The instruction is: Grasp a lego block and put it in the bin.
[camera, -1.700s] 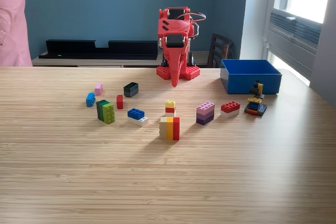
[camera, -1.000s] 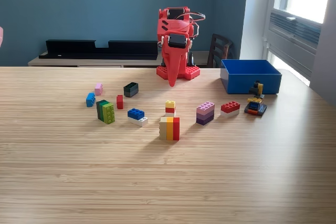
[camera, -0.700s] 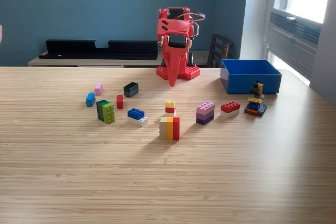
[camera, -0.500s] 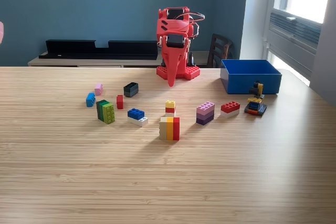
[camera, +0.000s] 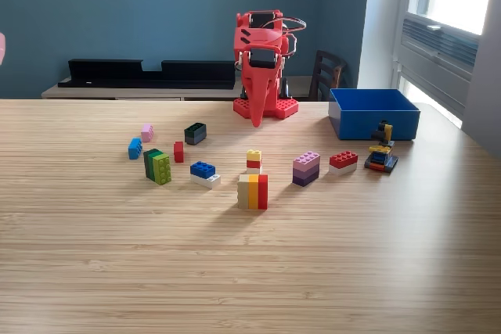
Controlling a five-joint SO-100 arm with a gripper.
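Observation:
The red arm stands folded at the table's far edge, its gripper slanting forward and down, shut and empty, just above the wood. Several lego blocks lie in front of it: a black one, a pink one, a light blue one, a small red one, a green pair, a blue-and-white one, a yellow-red stack, a tan-orange-red block, a purple stack and a red-on-white one. The blue bin sits on the exterior view's right.
A small multicoloured lego figure stands just in front of the bin. A dark chair and a black shelf are behind the table. A sliver of pink sleeve shows at the exterior view's left edge.
The person in pink at the left has stepped almost out of view. The gripper has risen slightly from the table. The blocks have not moved.

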